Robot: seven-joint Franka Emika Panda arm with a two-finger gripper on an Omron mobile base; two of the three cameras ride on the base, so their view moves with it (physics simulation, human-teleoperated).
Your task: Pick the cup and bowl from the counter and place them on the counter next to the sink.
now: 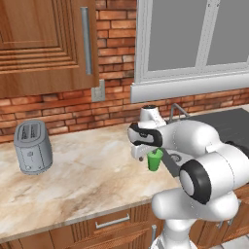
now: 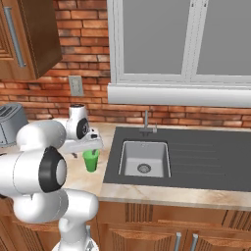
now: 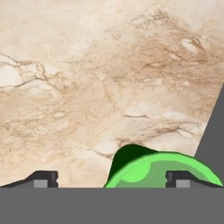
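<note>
The cup (image 3: 162,173) is cut off at the hand view's bottom edge; in the left base view the arm hides much of the sink (image 1: 228,124), and perhaps the cup's rim too.

We see the small bright green cup (image 1: 155,160) standing upright on the beige marbled counter (image 1: 87,175), just left of the dark grey sink (image 2: 196,157) with its ribbed drainboard and lighter sunken basin, near the front edge.
</note>
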